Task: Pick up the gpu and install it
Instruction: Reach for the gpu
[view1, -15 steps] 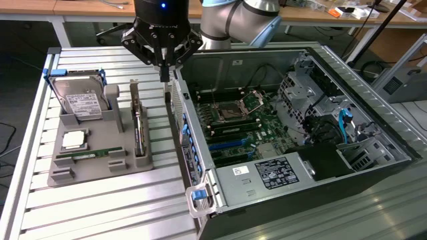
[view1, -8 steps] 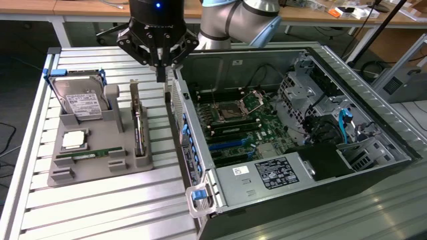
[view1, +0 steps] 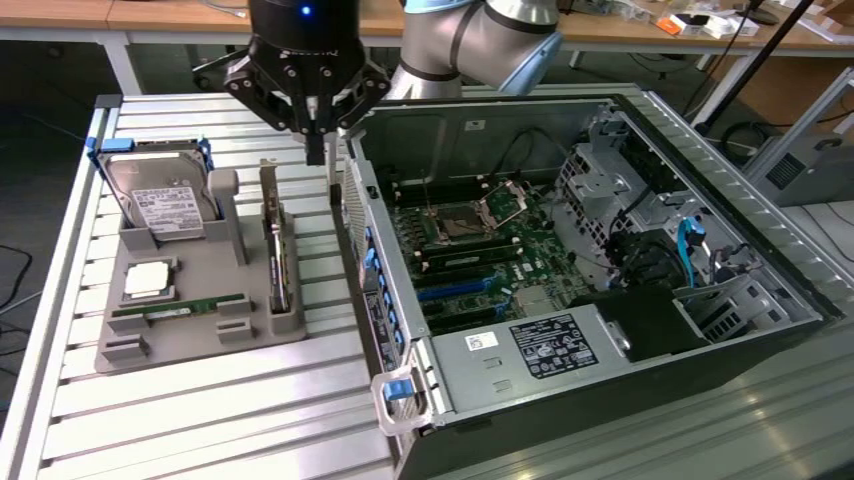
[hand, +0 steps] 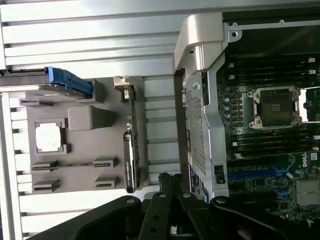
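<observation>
On the grey holder (view1: 200, 340) at the exterior view's left of the open computer case (view1: 441, 125), you have the gpu (view1: 276, 245) standing on its long edge in a slot. It is untouched and not yet lifted. Its long axis runs from near to far, roughly parallel to the case's side wall, with the hard drive (view1: 163, 205) upright further to the exterior view's left.

Your gripper (view1: 316, 150) hangs above the strip of table between holder and case, level with the near half of the card. Its jaws are pressed together with nothing between them. So the card lies below the jaws and off to the exterior view's left, and most of its length stretches toward the far side.

From the wrist view you can check the same offset: the gpu (hand: 129, 150) sits beside the closed fingers of the gripper (hand: 169, 181), not under them, and its edge runs parallel to the case wall.
</observation>
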